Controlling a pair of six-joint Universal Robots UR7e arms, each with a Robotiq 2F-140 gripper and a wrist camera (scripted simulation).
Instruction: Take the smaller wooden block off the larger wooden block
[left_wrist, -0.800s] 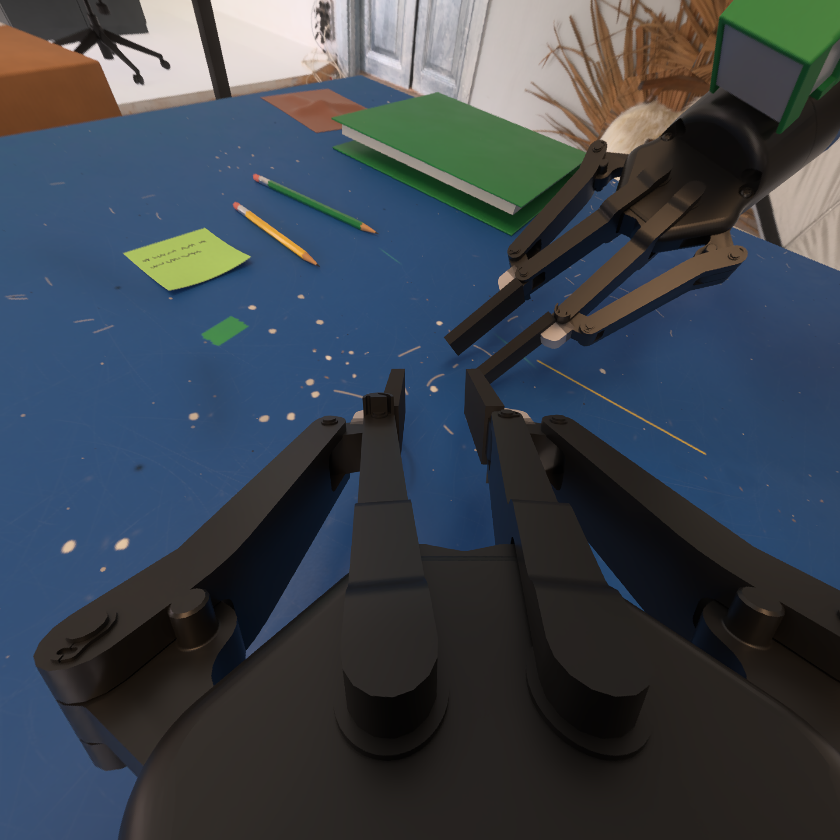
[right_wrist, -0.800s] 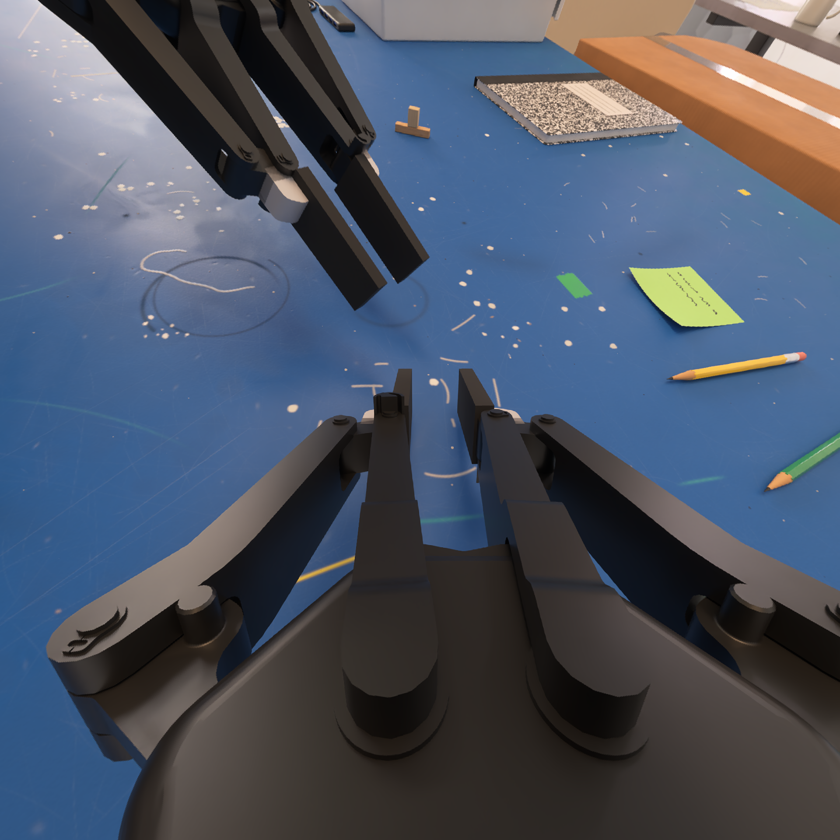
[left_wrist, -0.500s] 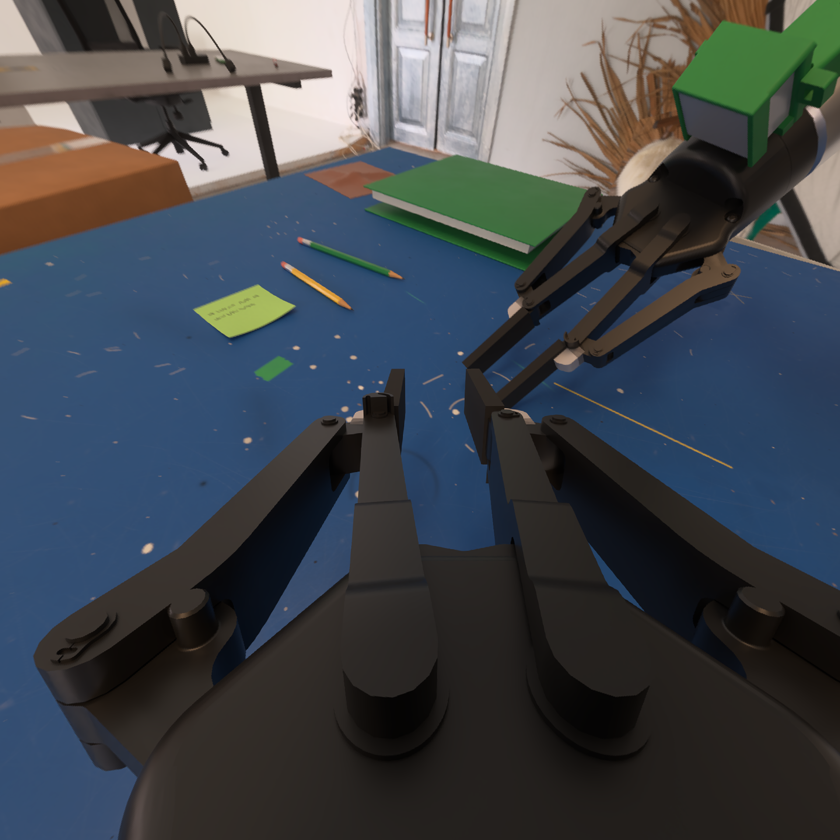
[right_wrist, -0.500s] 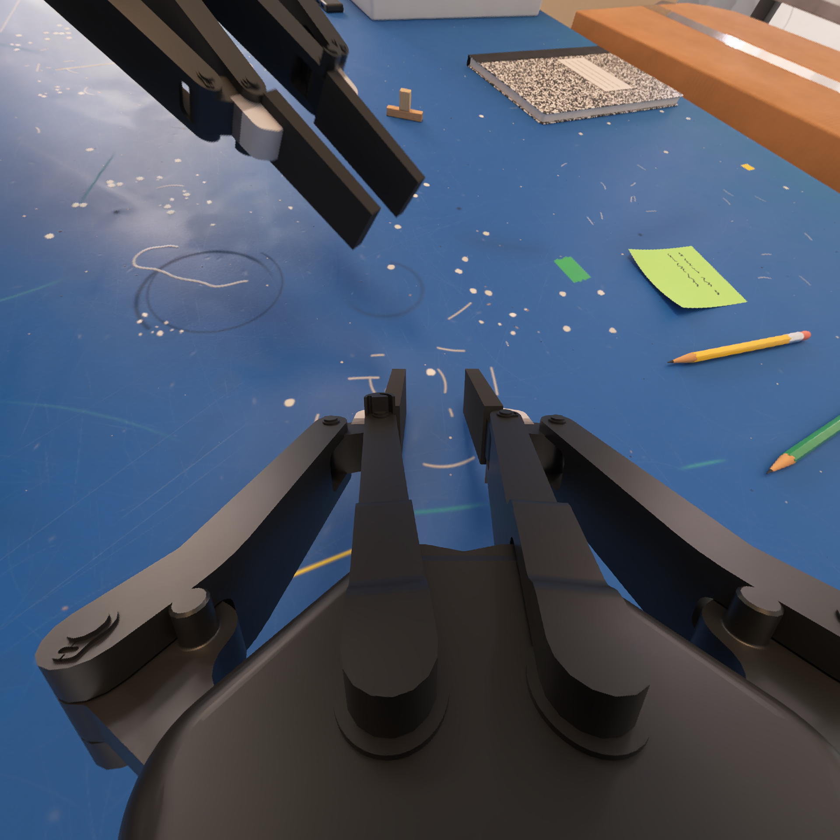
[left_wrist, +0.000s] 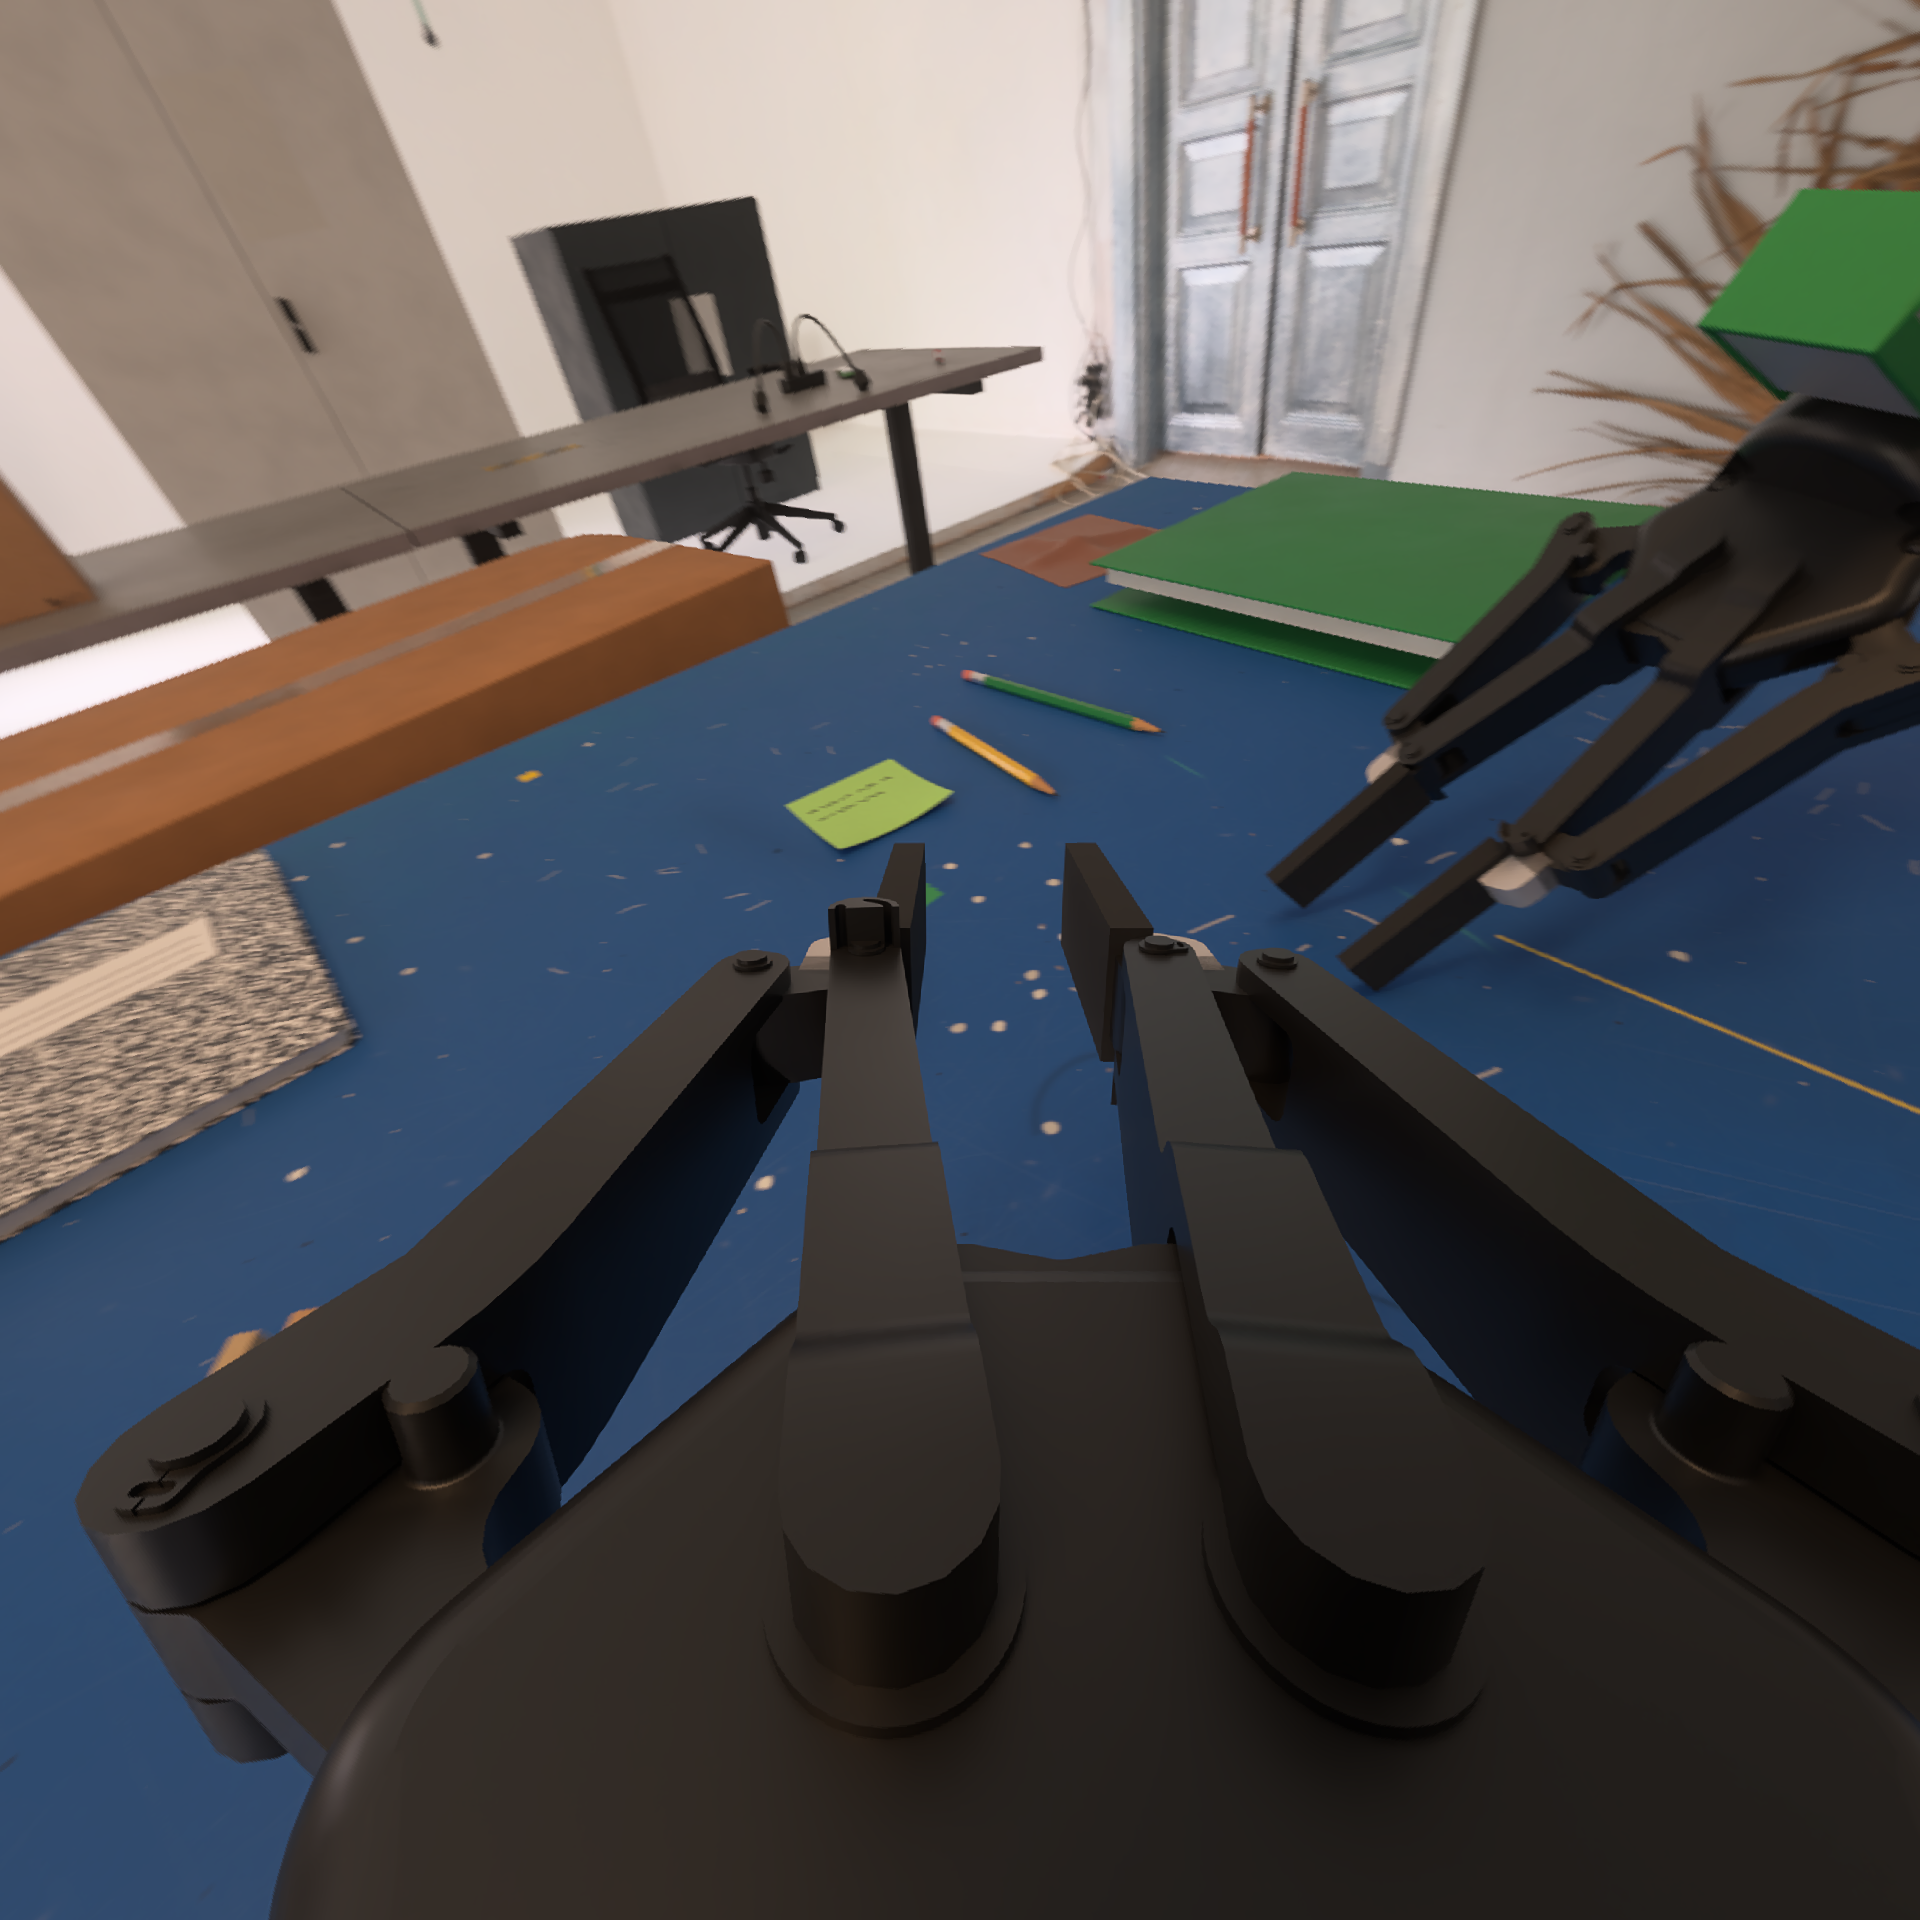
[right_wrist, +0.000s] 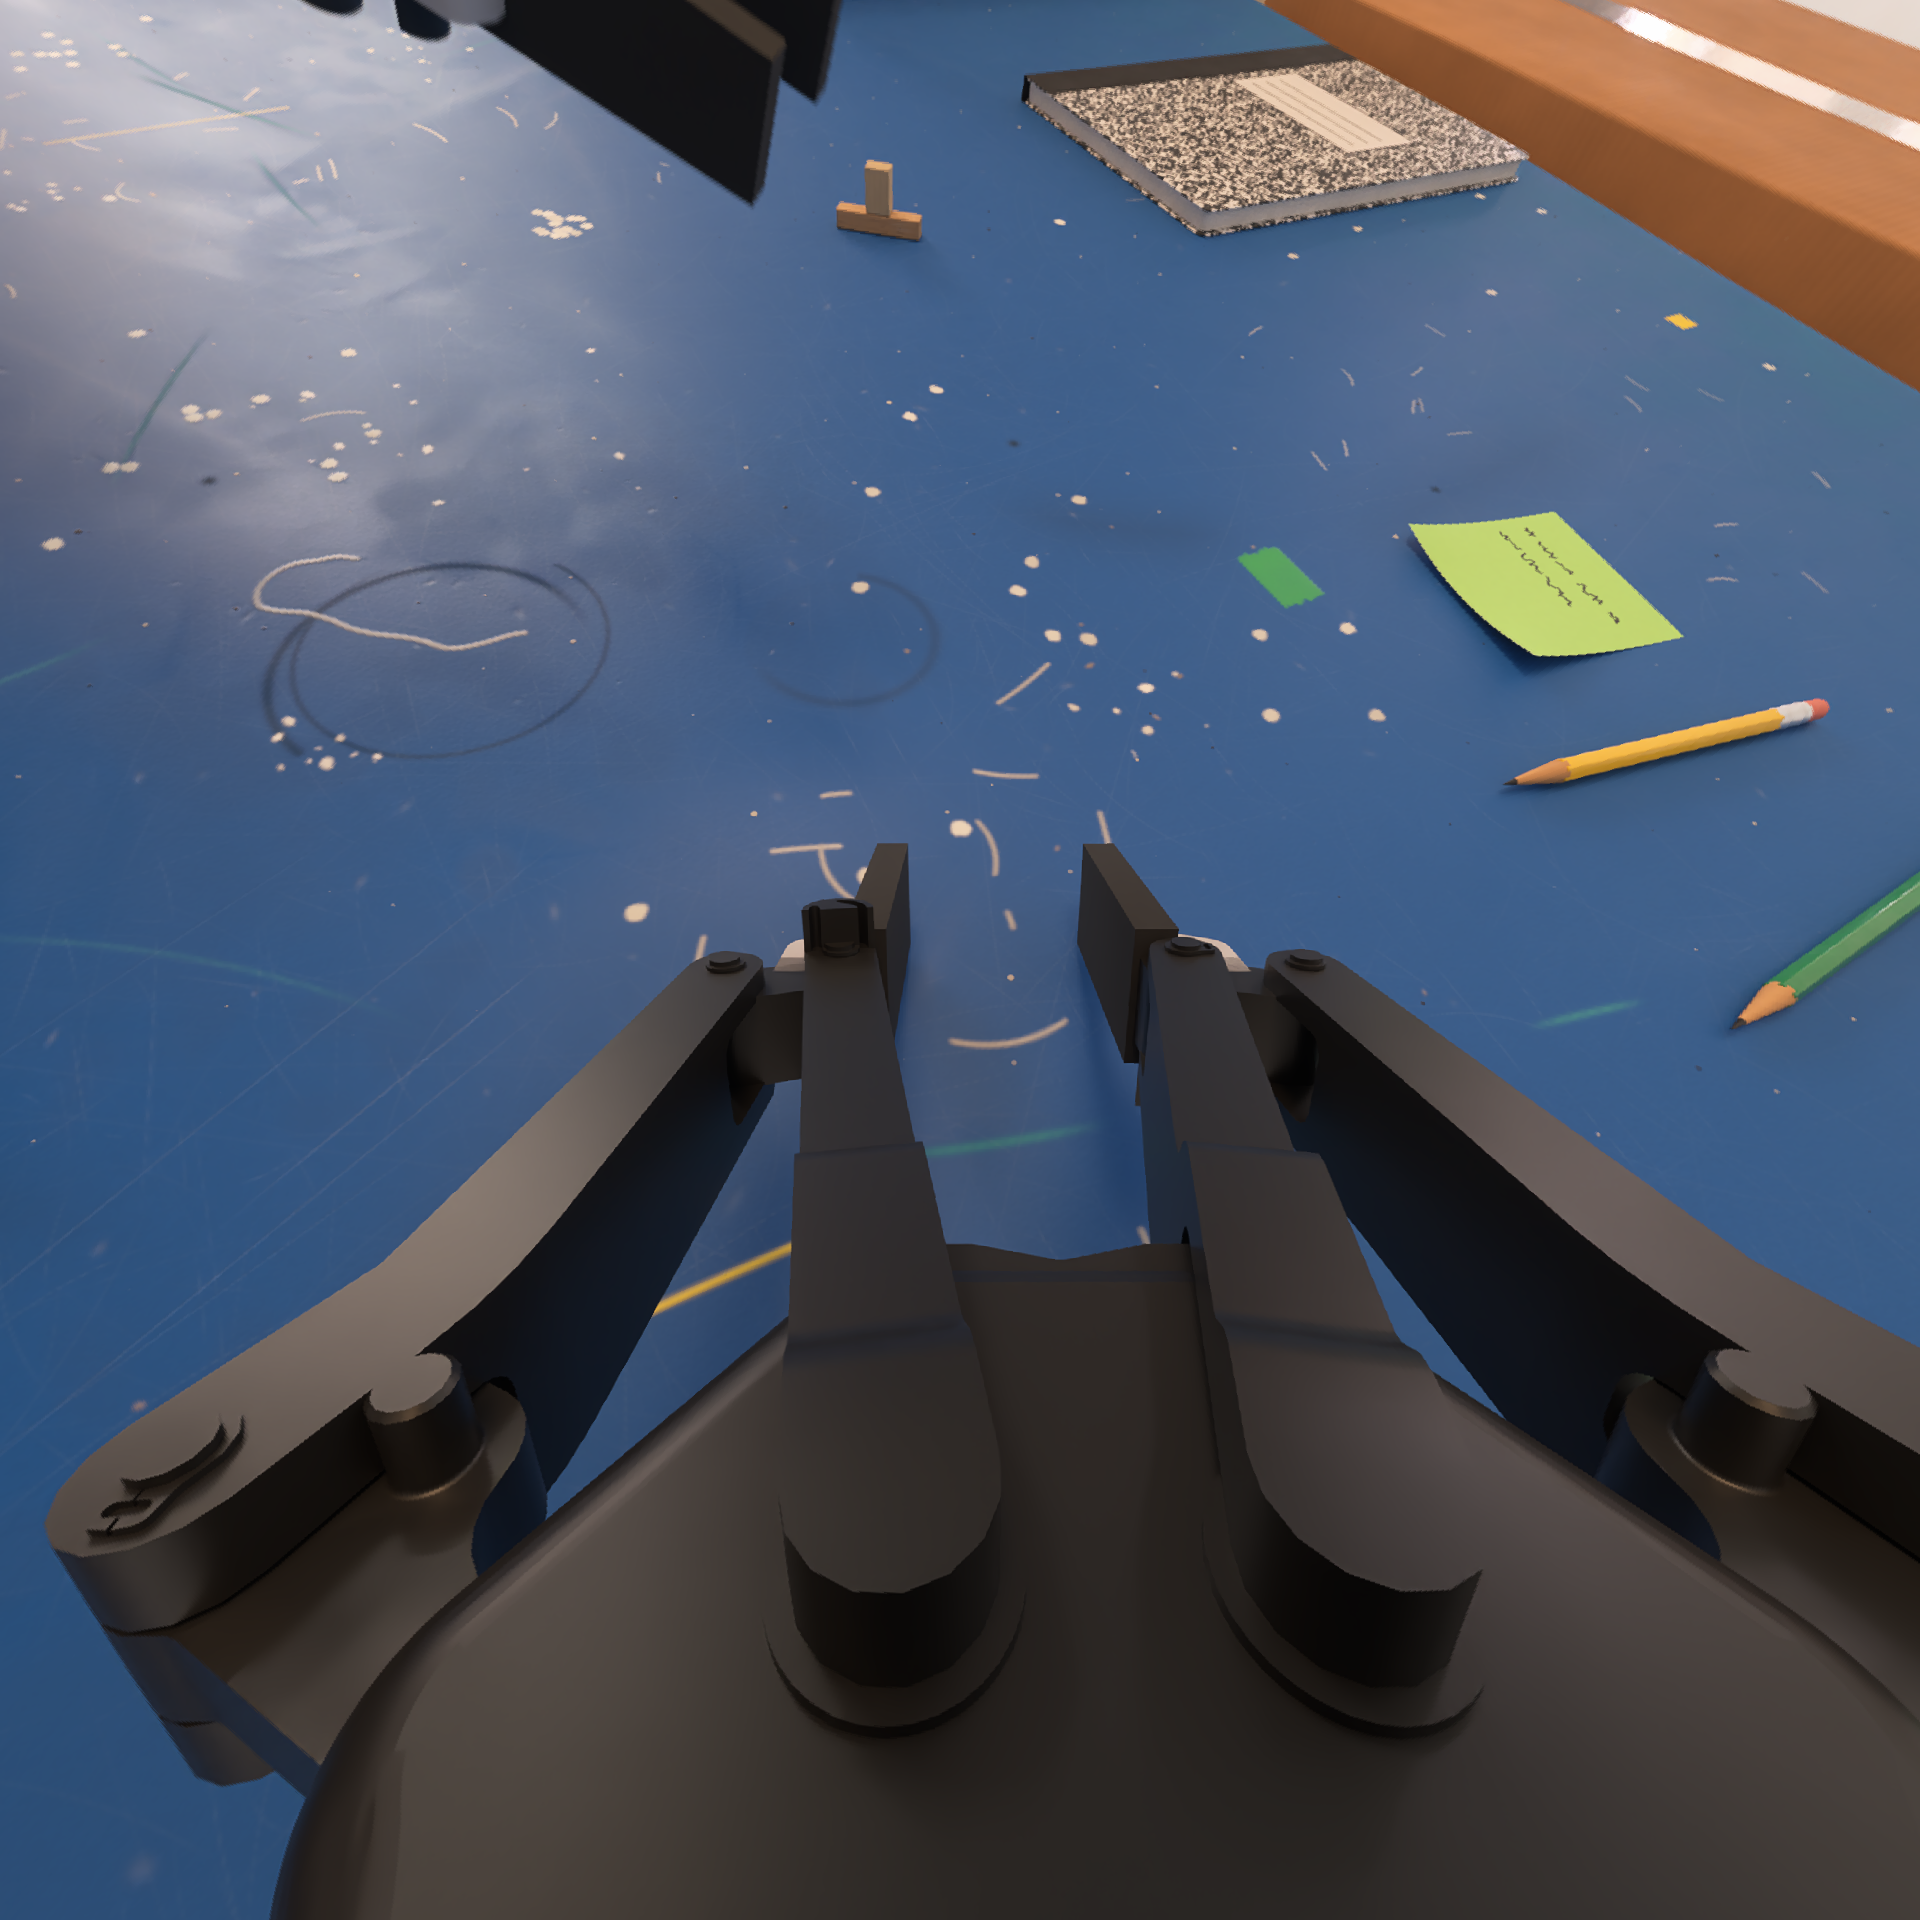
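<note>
**A:** Where are the wooden blocks?

**B:** On the blue table (right_wrist: 623, 1039), far ahead of the right gripper (right_wrist: 992, 883). The smaller wooden block (right_wrist: 879, 187) stands upright on the larger wooden block (right_wrist: 879, 220), which lies flat, just left of a speckled notebook (right_wrist: 1268, 140).

**A:** And the grippers?

**B:** Both are released and empty, jaws parted a little. The left gripper (left_wrist: 992, 888) hovers over the table; from the right wrist view its fingertips (right_wrist: 665, 94) show at the top edge, left of the blocks and apart from them

**A:** Anything nearer?

**B:** A green sticky note (right_wrist: 1543, 584) and a yellow pencil (right_wrist: 1673, 740), to the right
</note>
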